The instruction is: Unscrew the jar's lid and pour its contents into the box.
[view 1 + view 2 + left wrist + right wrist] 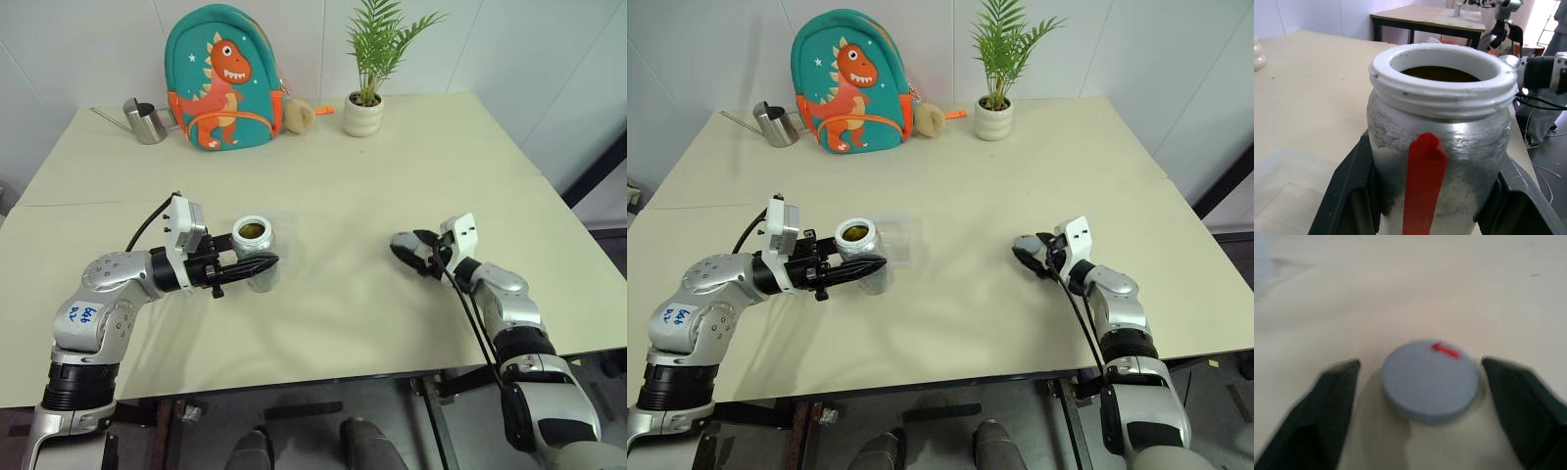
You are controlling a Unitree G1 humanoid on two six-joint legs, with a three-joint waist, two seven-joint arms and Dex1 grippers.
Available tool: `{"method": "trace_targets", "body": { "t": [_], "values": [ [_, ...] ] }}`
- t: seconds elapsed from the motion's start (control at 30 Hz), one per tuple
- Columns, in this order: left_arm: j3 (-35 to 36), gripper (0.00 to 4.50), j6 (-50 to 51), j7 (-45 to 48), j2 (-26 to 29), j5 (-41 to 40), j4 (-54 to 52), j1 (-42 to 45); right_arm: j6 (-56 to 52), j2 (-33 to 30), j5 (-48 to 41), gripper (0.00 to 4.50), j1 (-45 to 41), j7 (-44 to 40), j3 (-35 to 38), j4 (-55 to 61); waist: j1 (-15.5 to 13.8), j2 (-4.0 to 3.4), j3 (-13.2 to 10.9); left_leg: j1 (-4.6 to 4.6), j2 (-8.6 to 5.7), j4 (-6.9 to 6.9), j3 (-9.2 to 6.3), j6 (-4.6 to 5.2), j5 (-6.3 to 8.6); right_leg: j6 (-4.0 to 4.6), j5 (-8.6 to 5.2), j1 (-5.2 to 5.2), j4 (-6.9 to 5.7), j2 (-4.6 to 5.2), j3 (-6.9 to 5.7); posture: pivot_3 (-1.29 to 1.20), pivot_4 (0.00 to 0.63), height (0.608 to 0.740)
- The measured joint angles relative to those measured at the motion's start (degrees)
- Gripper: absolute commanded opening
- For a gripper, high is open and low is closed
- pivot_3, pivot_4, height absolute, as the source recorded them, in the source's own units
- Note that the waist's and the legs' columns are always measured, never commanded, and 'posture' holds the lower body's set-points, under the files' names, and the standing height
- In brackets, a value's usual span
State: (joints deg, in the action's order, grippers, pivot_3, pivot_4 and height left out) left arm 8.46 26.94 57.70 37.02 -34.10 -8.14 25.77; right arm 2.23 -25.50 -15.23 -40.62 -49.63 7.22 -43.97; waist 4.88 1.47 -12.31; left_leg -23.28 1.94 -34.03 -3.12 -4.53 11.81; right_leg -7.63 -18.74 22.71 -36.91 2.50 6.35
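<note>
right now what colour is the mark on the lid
Red, a short stripe on the grey lid; clearest in the right wrist view.

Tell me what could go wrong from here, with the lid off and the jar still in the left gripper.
1. The jar is open and upright in the left gripper; tipping it before its mouth is over the box behind it could spill the contents onto the table.
2. The lid lies flat between the right gripper's open fingers; pulling back carelessly could knock it away.
</note>
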Motion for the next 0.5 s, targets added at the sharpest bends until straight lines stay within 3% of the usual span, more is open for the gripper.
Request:
{"method": "trace_targets", "body": {
  "t": [0.2, 0.5],
  "values": [
    [0.15, 1.92, 0.34, 0.00, 0.02, -0.31, 1.21, 2.21, -4.96, -1.30, -3.03, 4.48, 0.26, -3.42, -0.02, 12.57, -0.15, -0.01, -0.01, 0.00, 0.00, -0.01, -0.03, -0.01, -0.01, 0.00, 0.00, -0.01, -0.04, -0.01, -0.01, 0.00, 0.150, 0.740],
    [2.65, 1.92, -2.17, -1.05, 2.30, 2.47, 15.26, 13.30, -21.00, -4.10, -8.20, 4.48, 1.19, -10.86, -7.06, 38.45, -0.23, -0.01, -0.01, 0.00, 0.01, -0.02, -0.05, -0.01, 0.00, -0.01, 0.00, -0.01, -0.02, -0.04, -0.04, 0.00, 0.150, 0.740]
  ]
}}
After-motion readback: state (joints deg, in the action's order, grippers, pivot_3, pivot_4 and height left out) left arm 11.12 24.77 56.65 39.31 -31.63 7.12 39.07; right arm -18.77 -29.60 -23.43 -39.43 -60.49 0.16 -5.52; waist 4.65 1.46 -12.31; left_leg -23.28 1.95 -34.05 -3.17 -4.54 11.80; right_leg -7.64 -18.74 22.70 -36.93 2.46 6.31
